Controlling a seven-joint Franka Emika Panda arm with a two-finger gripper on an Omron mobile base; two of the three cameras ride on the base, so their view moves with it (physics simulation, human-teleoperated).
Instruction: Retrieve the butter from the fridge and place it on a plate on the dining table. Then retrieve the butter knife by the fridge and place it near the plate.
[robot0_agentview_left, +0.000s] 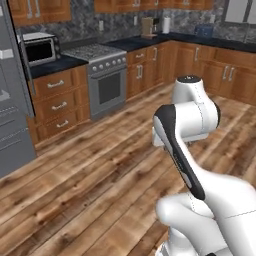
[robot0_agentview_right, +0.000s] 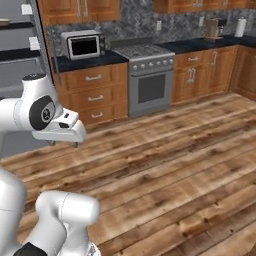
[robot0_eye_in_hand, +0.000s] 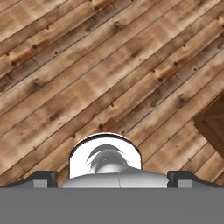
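The task looks to be at its very beginning, as far as these pictures allow a judgement. The arm is folded above the wooden floor (robot0_agentview_left: 90, 195) in the middle of the kitchen, and the pincer (robot0_eye_in_hand: 112, 177) points down at bare planks, with its two dark fingertips (robot0_eye_in_hand: 43, 178) standing wide apart and nothing between them. The fridge (robot0_agentview_left: 12, 100) stands at the left edge of the left base view, beside the lower cabinets (robot0_agentview_left: 57, 102) that carry the microwave (robot0_agentview_left: 40, 48); in the right base view its interior shelves (robot0_agentview_right: 17, 54) appear behind the arm, so a door seems to be open, though I cannot tell it surely. The butter cannot be made out on those shelves; I judge it is inside the fridge. So nothing seems done yet: approaching the fridge, taking the butter, carrying it to the plate, and then fetching the butter knife all remain.
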